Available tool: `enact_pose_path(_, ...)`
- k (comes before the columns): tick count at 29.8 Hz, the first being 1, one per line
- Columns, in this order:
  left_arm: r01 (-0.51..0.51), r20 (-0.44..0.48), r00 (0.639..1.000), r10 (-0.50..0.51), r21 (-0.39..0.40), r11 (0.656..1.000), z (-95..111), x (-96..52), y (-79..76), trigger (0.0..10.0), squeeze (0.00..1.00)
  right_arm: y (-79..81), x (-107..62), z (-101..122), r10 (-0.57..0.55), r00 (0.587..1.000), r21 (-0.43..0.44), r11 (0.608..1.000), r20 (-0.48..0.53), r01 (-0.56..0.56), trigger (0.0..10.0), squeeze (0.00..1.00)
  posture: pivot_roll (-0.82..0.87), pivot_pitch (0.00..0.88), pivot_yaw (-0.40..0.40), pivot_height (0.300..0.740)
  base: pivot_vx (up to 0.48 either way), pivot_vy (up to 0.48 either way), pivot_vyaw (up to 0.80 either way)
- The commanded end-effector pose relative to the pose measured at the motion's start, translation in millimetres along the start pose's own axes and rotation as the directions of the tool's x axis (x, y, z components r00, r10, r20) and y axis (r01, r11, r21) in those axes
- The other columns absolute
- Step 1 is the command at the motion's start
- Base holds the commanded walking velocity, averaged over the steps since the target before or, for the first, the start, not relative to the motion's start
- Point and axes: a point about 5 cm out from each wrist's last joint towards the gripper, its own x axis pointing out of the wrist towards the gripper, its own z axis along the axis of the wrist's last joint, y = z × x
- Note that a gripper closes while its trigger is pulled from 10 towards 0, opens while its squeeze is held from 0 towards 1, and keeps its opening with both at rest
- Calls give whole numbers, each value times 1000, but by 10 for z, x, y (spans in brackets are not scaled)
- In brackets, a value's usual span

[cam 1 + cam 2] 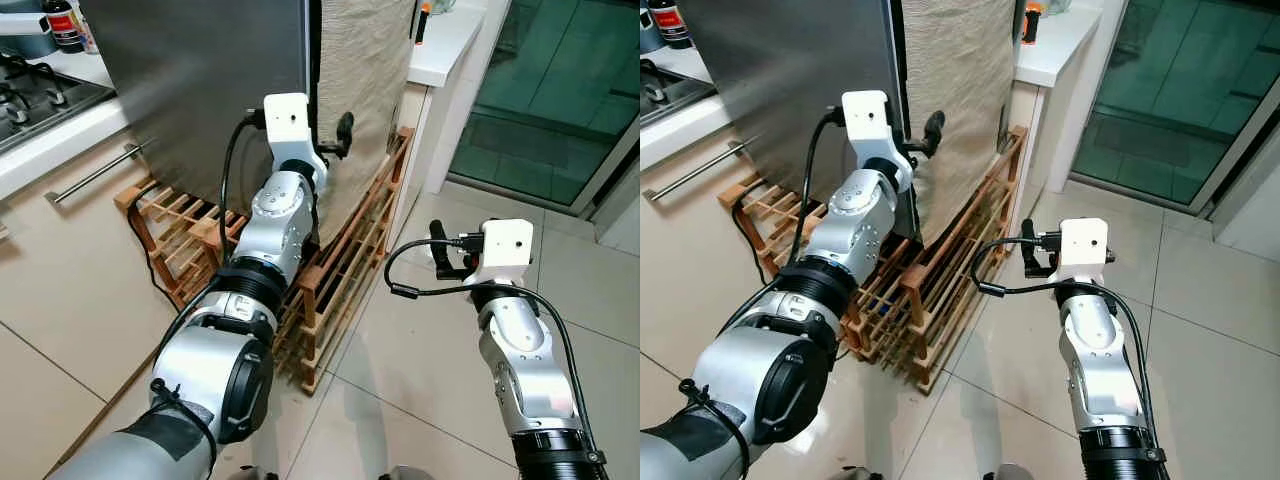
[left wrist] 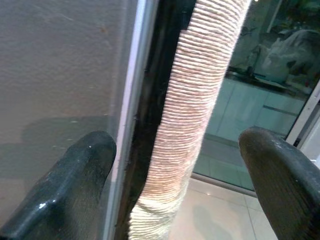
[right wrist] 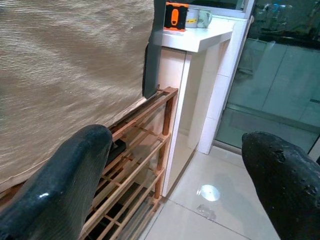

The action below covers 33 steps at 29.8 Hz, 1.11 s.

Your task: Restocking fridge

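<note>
Left eye view: my left gripper (image 1: 345, 135) at the front edge of the tall grey steel fridge (image 1: 200, 90).
Its fingers (image 2: 75, 185) stand apart, straddling the beige woven cloth (image 2: 192, 115) draped over the side of the fridge. My right gripper (image 1: 440, 250) hovers above the tiled floor (image 1: 420, 370), fingers apart, beside the low wooden slatted rack (image 1: 340, 280).

this is a kitchen in a home. a gas stove (image 1: 35, 95) sits in a white counter (image 1: 60, 140) with a drawer handle (image 1: 95, 172). a big grey fridge (image 1: 200, 90) stands on a wooden rack (image 1: 340, 290). the floor (image 1: 420, 370) has shiny tiles.
</note>
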Motion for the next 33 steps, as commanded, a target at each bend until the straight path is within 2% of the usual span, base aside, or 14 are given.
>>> enact_pose_path(1,22,23,999,-22,6,1000,77,33,-55,10000,0,5,-18,29,-2,1000,-1,1000,16,2,10000,0,-235,0,48,716,0,0,0)
enact_pose_path(12,28,-38,999,-27,29,999,-57,27,-127,10000,0,14,-22,14,1,1000,-3,1000,12,-1,10000,0,-239,0,57,716,0,0,0)
enact_pose_path(19,133,-64,989,-132,6,991,-86,42,-319,10000,0,11,-17,28,-1,1000,-2,1000,18,1,10000,0,-248,0,64,716,0,0,0)
enact_pose_path(24,152,-51,987,-151,8,988,-44,66,-377,10000,0,14,-17,27,-2,1000,-2,1000,20,2,10000,0,-251,0,67,716,0,0,0)
enact_pose_path(27,197,-43,979,-198,-35,980,-5,87,-533,10000,0,24,-20,29,-1,1000,2,1000,22,1,10000,0,-256,0,74,716,0,0,0)
enact_pose_path(28,197,-43,979,-198,-35,980,-5,87,-533,10000,0,24,-20,29,-1,1000,2,1000,22,1,10000,0,-256,0,74,716,0,0,0)
enact_pose_path(30,297,-25,954,-300,-82,951,18,72,-763,10000,0,40,-22,35,1,1000,5,1000,25,-1,10000,0,-264,0,78,716,0,0,0)
enact_pose_path(31,297,-25,954,-300,-82,951,18,72,-763,10000,0,40,-22,35,1,1000,5,1000,25,-1,10000,0,-264,0,78,716,0,0,0)
enact_pose_path(32,358,-20,932,-362,-114,927,17,52,-896,10000,0,46,-25,38,2,1000,7,1000,26,-2,10000,0,-268,0,81,716,0,0,0)
enact_pose_path(33,358,-20,932,-362,-114,927,17,52,-896,10000,0,46,-25,38,2,1000,7,1000,26,-2,10000,0,-268,0,81,716,0,0,0)
